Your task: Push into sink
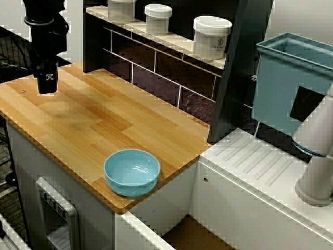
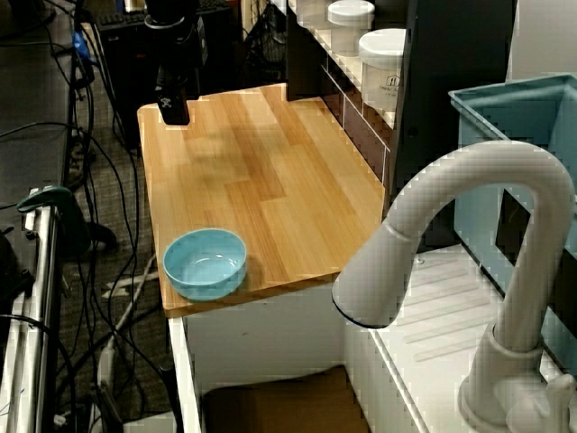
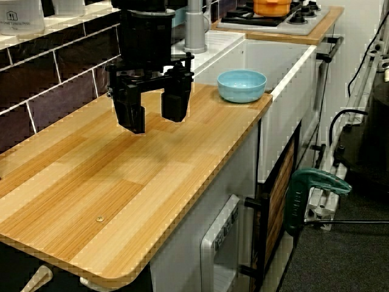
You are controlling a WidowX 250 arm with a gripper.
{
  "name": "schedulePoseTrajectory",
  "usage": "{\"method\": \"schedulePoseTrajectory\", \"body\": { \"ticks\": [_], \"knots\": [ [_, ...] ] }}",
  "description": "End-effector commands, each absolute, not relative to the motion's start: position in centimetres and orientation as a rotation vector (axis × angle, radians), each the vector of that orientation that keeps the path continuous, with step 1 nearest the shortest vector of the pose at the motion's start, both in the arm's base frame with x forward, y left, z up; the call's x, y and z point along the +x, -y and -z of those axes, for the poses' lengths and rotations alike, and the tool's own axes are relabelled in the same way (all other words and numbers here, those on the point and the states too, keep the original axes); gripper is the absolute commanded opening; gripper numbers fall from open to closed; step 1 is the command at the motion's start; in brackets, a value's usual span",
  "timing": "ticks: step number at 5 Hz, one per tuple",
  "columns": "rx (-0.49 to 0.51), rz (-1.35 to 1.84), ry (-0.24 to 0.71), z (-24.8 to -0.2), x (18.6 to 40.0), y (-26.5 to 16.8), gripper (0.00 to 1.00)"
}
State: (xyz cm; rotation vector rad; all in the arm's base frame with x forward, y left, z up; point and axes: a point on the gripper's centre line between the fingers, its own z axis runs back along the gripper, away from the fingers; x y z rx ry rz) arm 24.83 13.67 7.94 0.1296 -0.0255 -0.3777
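**View from the counter's front: bowl at the corner, gripper far off**

View from the counter's front: a blue bowl [image 1: 132, 172] sits on the wooden counter [image 1: 88, 122] at the corner nearest the sink [image 1: 195, 235], whose brownish floor shows just below and beside it. The black gripper [image 1: 47, 83] hangs over the far end of the counter, well apart from the bowl. White jars [image 1: 211, 37] stand on a shelf behind, and a teal bin [image 1: 291, 86] stands past the ribbed drainboard [image 1: 260, 161].

View from behind the tap: the white tap [image 2: 469, 271] curves across the foreground. The bowl [image 2: 206, 262] rests by the counter's edge, above the sink [image 2: 270, 406]. The gripper [image 2: 173, 113] is at the opposite end.

View along the counter: the gripper [image 3: 153, 112] hovers above the wood with its two fingers [image 3: 132, 115] spread apart and nothing between them. The bowl [image 3: 241, 85] sits beyond it, next to the sink's white wall [image 3: 285, 109].
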Motion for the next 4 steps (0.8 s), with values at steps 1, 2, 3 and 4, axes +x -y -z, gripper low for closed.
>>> {"method": "schedulePoseTrajectory", "body": {
  "ticks": [1,2,3,4],
  "knots": [
    [0.13,0.378,0.026,-7.9,24.8,-13.7,1.0],
    [0.129,0.46,0.033,-7.8,22.6,-12.5,1.0],
    [0.165,0.463,0.016,-7.6,20.8,-10.8,1.0],
    [0.173,0.403,-0.017,-7.7,19.7,-8.1,1.0]
  ]
}}
